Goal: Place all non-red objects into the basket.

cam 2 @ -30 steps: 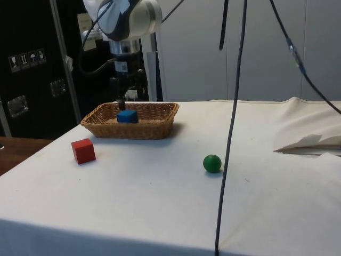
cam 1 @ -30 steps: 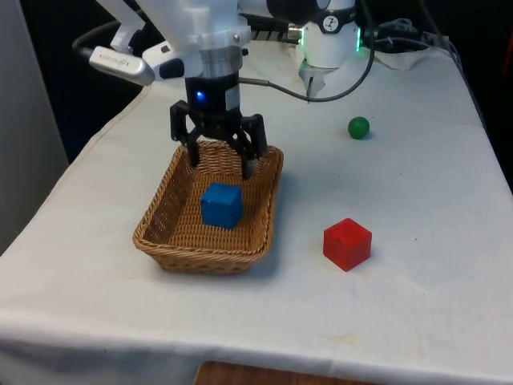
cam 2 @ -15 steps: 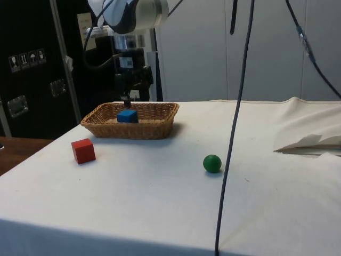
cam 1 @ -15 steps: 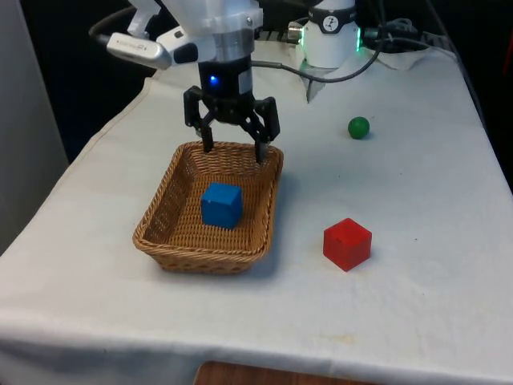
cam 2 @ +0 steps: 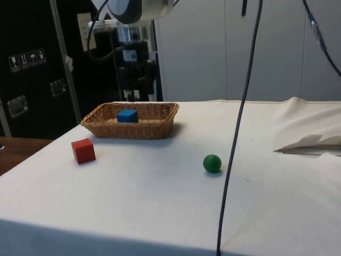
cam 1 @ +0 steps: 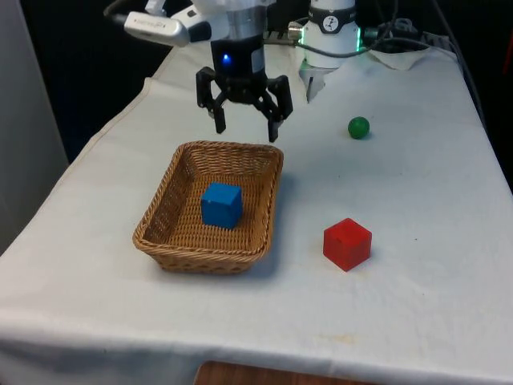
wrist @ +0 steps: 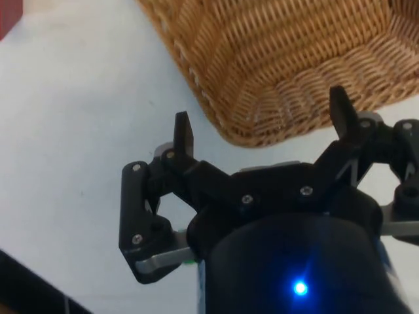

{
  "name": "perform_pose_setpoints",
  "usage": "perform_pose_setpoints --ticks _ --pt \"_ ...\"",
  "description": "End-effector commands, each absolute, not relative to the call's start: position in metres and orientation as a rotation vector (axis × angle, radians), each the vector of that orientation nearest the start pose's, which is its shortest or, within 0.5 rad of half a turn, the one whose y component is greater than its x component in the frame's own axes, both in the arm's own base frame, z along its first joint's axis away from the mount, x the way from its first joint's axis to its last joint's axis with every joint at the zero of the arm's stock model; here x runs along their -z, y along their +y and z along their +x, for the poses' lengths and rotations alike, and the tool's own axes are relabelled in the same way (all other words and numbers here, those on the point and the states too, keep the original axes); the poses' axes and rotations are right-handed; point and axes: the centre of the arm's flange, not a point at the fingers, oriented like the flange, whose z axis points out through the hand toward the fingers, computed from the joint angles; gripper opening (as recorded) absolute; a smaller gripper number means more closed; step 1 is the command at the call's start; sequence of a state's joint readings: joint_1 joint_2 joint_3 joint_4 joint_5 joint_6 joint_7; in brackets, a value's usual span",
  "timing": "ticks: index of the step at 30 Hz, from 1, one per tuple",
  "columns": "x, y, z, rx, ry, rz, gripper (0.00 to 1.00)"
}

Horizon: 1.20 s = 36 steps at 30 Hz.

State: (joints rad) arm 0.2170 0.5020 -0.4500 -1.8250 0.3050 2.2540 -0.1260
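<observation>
A white cloth [cam 1: 417, 200] covers the table, with dark cabinets [cam 2: 32, 69] behind it in the side view. The wicker basket [cam 1: 157, 233] sits toward the front view's left, and the blue cube [cam 1: 221, 204] lies inside it near the middle. The gripper [cam 1: 245, 127] hangs in the air above the basket's far rim, its fingers spread wide with nothing between them. The green ball [cam 1: 358, 127] rests on the cloth well apart from the basket, toward the front view's right and farther back. The red cube [cam 1: 347, 243] stands on the cloth near the basket, on the front view's right. A thin dark cable [cam 2: 237, 128] hangs across the side view in front of the table, just beside the ball.
</observation>
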Motion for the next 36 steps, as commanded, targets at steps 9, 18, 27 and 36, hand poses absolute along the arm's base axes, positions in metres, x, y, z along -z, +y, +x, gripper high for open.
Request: perform_pose_setpoints --ticks 9,18,27,36 --pt "-0.31 -0.113 0.613 -0.038 0.394 -3.09 1.0" --pt "-0.329 -0.102 0.598 -0.055 0.385 -3.081 1.0" --pt "-0.338 -0.086 0.579 -0.047 0.372 -3.066 1.0" --pt "-0.338 -0.072 0.564 -0.011 0.361 -3.05 1.0"
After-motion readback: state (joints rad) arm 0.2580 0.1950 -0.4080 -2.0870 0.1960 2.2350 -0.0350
